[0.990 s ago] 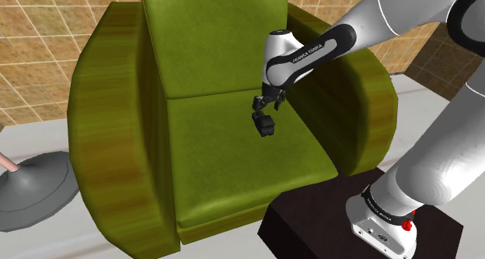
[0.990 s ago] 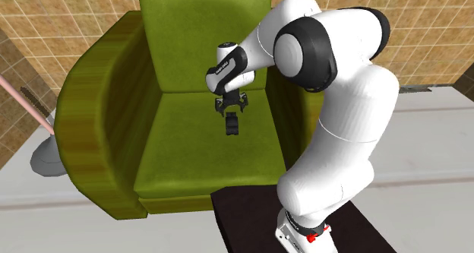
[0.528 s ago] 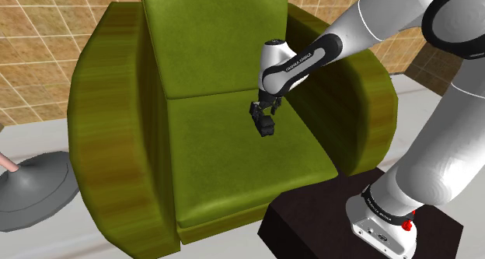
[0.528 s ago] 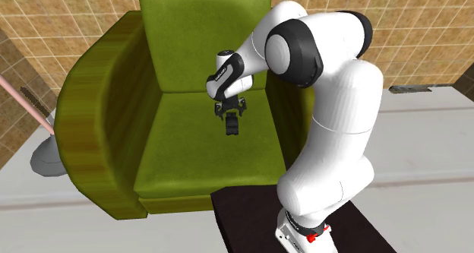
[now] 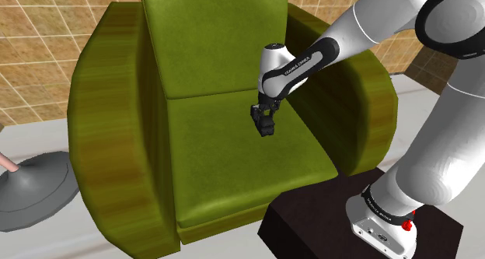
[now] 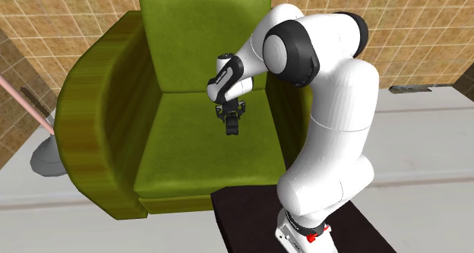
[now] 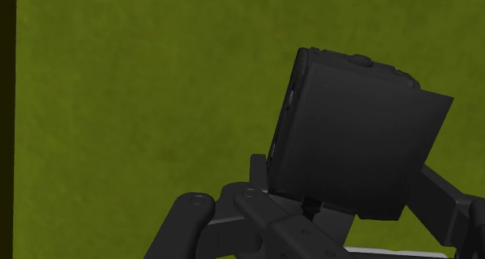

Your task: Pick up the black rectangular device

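The black rectangular device (image 5: pixel 267 127) stands on edge on the green seat cushion (image 5: pixel 225 160) of an armchair, slightly right of its middle in the shoulder view. My gripper (image 5: pixel 266 119) points down onto it from above, shut on the device. In the second exterior view the gripper (image 6: pixel 231 116) covers the top of the device (image 6: pixel 232 126). In the wrist view the device (image 7: pixel 350 133) sits slightly skewed, and the black fingers (image 7: pixel 258 170) press against its two sides, with green cushion behind.
Thick green armrests (image 5: pixel 101 117) and a tall backrest (image 5: pixel 210 40) enclose the seat on three sides. A grey round base (image 5: pixel 31 191) lies on the floor at the shoulder view's left. My dark stand (image 5: pixel 311 218) is in front of the chair. A tiled wall is behind.
The gripper sank a little over the device and its fingers went from wide apart to closed on the device's sides. The device has stayed in place on the seat.
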